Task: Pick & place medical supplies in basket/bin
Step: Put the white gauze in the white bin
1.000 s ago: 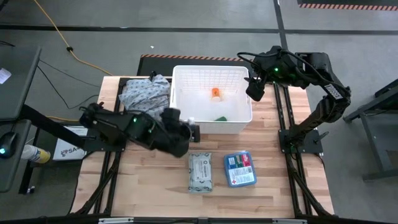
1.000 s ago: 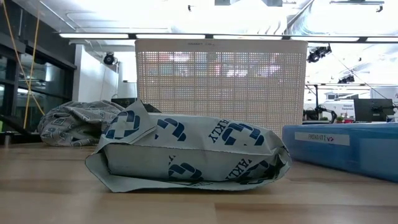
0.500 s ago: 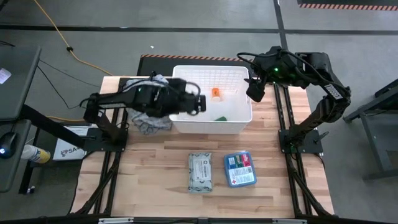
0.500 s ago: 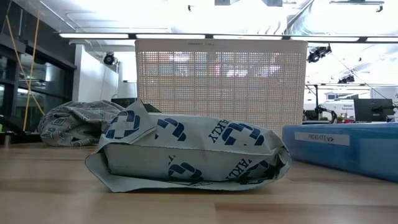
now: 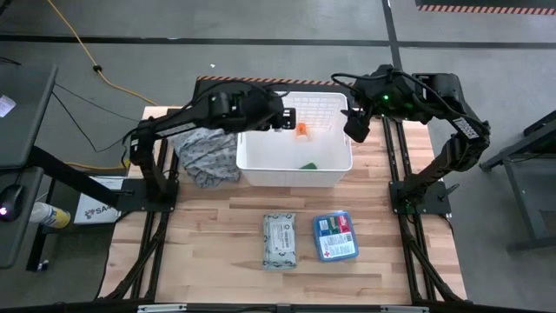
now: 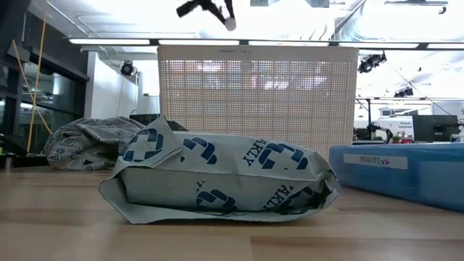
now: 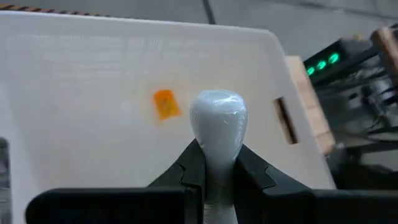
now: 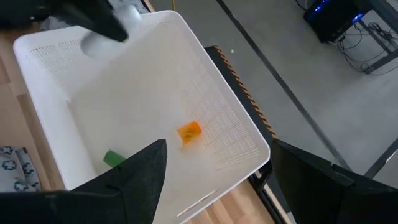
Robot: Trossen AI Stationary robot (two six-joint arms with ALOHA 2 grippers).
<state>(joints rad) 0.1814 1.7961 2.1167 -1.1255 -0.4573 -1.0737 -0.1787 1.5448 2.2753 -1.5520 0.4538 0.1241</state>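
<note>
Two supplies lie in the white grid-walled plastic basket (image 5: 295,165), two outside; the left gripper (image 7: 214,163) pinches one smooth white tube (image 7: 217,118), and the right gripper (image 5: 354,124) hangs spread

white basket (image 5: 295,174) holds orange bottle (image 5: 301,130), green tube (image 5: 308,165) — wipes pack (image 5: 280,240), blue box (image 5: 335,236) outside

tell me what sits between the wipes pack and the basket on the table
Nothing: in the high view bare wood separates the wipes pack from the basket.
</note>
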